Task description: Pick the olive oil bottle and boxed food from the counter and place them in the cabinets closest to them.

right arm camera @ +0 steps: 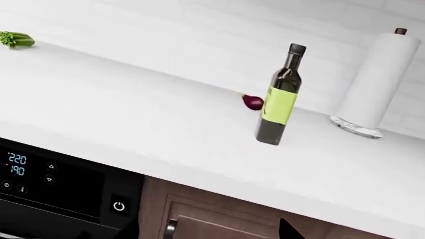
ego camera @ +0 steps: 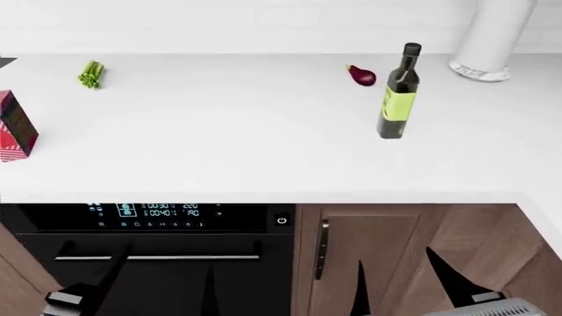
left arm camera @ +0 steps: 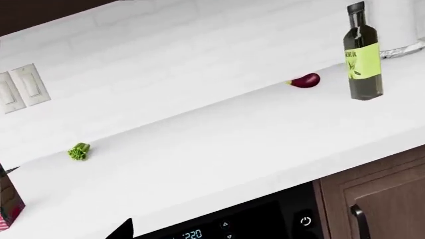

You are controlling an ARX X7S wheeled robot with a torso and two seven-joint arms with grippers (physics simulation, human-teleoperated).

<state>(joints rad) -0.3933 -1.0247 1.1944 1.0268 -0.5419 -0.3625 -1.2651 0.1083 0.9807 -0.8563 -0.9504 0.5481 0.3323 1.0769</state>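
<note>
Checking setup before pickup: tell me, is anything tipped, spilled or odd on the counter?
Nothing stands out. The bottle and box stand upright on the counter; eggplant and celery lie loose near the wall.

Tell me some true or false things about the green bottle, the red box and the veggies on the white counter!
1. The tall dark-green glass olive oil bottle stands upright on the white counter. True.
2. The right gripper is holding the bottle. False: it hangs low in front of the brown cabinet door, open and empty.
3. The small purple eggplant lies behind the bottle, nearer the wall. True.
4. The red striped carton of boxed food lies flat beside the bottle. False: it stands upright at the counter's far left.
5. The green celery bunch sits inside the oven. False: it lies on the counter.
</note>
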